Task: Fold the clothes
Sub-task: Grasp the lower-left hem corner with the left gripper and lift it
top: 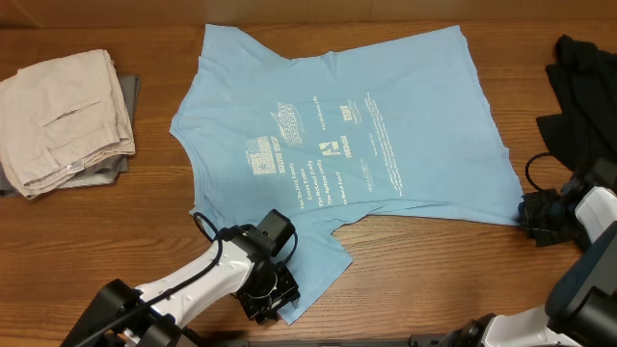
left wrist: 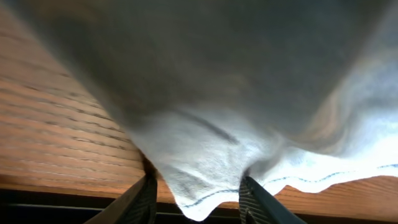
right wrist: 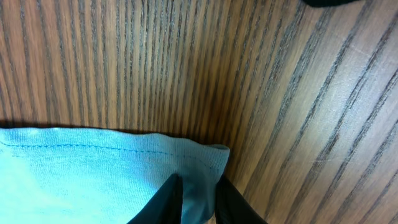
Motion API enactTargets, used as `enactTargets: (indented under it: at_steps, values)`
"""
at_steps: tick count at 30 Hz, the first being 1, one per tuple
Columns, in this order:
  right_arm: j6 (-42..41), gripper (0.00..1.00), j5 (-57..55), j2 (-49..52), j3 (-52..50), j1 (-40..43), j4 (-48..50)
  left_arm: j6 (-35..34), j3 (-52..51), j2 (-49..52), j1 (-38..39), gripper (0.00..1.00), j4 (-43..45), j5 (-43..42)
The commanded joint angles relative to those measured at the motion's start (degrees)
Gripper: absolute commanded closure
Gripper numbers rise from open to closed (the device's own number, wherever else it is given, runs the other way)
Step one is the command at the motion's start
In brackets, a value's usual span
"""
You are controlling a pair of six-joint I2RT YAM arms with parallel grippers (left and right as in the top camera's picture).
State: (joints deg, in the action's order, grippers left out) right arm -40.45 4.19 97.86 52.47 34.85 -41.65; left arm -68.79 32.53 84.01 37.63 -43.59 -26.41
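The light blue T-shirt (top: 386,125) lies spread flat on the wooden table, print side up. My left gripper (top: 273,294) is at the near sleeve by the table's front edge. In the left wrist view its fingers (left wrist: 198,186) stand apart with the sleeve's hemmed edge (left wrist: 205,168) bunched between them; the fingertips are in view at either side of the cloth. My right gripper (top: 528,214) is at the shirt's right hem corner. In the right wrist view its fingers (right wrist: 198,186) stand slightly open around the hem corner (right wrist: 155,162), low on the table.
Folded beige trousers (top: 63,116) lie on a grey garment at the far left. A black garment (top: 588,87) lies at the far right edge. The table's front edge (left wrist: 62,196) runs just on the near side of my left gripper.
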Motion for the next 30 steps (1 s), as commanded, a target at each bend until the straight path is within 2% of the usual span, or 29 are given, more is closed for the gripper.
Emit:
enactTargets:
  at_steps: [1, 10, 15, 19, 30]
  values:
    - [-0.26, 0.79, 0.66, 0.20, -1.20, 0.04, -0.15, 0.59, -0.66, 0.00, 0.76, 0.53, 0.74, 1.31]
    - [-0.26, 0.79, 1.07, 0.20, -1.20, 0.04, -0.15, -1.68, -0.66, 0.26, 1.57, 0.54, 0.52, 1.84]
    - [-0.26, 0.78, 1.09, 0.20, -1.20, 0.04, -0.15, -1.84, -0.66, 0.31, 2.25, 0.44, 0.52, 1.88]
    - [-0.26, 0.78, 1.36, 0.20, -1.20, 0.04, 0.00, 1.20, -0.44, 0.31, 2.14, 0.42, 0.00, 0.85]
    - [-0.24, 0.78, 2.38, 0.20, -1.20, 0.04, 0.24, 8.74, 1.88, 0.81, 2.14, 0.48, -2.99, 2.89]
